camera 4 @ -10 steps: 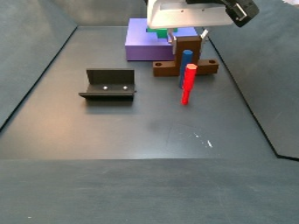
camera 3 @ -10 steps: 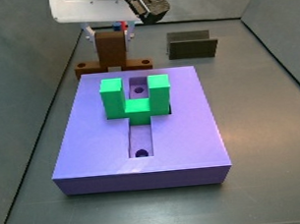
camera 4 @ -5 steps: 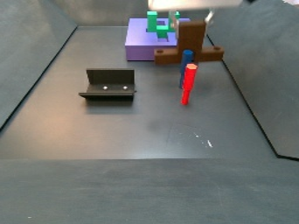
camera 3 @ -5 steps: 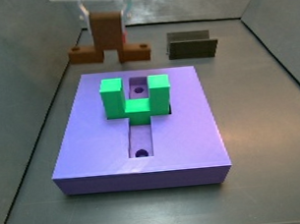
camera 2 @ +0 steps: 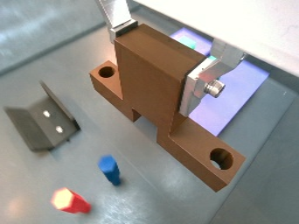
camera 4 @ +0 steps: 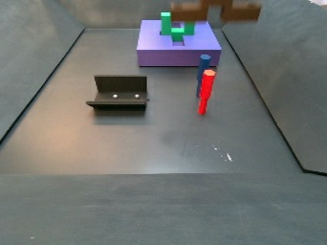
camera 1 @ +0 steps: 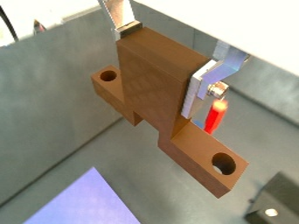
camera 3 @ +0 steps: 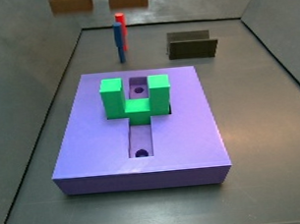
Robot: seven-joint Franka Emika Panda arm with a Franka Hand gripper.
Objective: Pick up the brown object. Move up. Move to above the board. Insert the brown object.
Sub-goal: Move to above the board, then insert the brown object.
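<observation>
The two-finger parallel-jaw gripper (camera 1: 163, 63) is clamped on the brown object (camera 1: 158, 101), a plain brown block with a tall central post and a cross bar carrying a round hole at each end. In both wrist views the flat silver fingers (camera 2: 208, 80) press against opposite faces of the post; nothing else sits between them. The block hangs clear of the floor. In both side views only its lower edge shows, at the top border of the picture (camera 3: 93, 0) (camera 4: 230, 10).

The board (camera 3: 142, 149), a large flat lavender-purple square slab, lies on the dark floor with the near part of its long central slot unoccupied. A green U-shaped block (camera 3: 134, 96) stands on its far half.

The thin red peg and the thin blue peg (camera 4: 205, 88) stand upright on the floor, apart from the board. The dark olive angle bracket (camera 4: 118, 92) lies on the floor, well apart from the board.

No brand, label or legible writing appears on any item.
</observation>
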